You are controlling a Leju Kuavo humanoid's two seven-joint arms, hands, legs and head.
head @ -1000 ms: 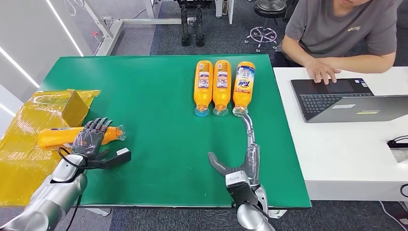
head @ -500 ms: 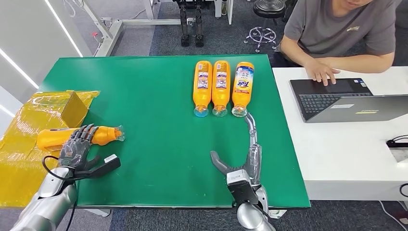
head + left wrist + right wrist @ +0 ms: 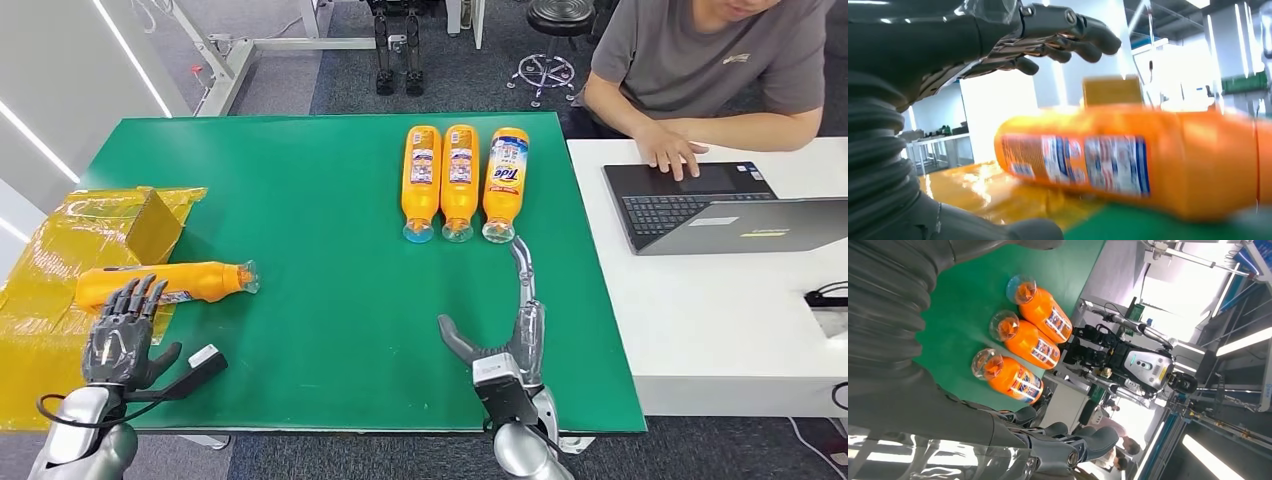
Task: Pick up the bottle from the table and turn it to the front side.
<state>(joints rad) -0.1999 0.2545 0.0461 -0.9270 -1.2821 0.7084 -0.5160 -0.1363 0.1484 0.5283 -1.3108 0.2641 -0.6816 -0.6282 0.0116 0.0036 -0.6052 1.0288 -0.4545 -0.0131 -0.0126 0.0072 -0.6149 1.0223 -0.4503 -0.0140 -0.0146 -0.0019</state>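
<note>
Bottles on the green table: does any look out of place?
Yes. One bottle lies alone at the left edge, crosswise, partly on yellow wrapping, while three bottles lie neatly side by side at the far end.

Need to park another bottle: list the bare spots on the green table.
Bare green runs between the lone bottle and the three-bottle row, and behind the yellow wrap. Crowded: the row's far-right patch, and the near-right strip where the right hand hovers.

Silver arms, dark-fingered hands: left hand (image 3: 122, 338), right hand (image 3: 505, 340); grey ribbed wrist covers.
</note>
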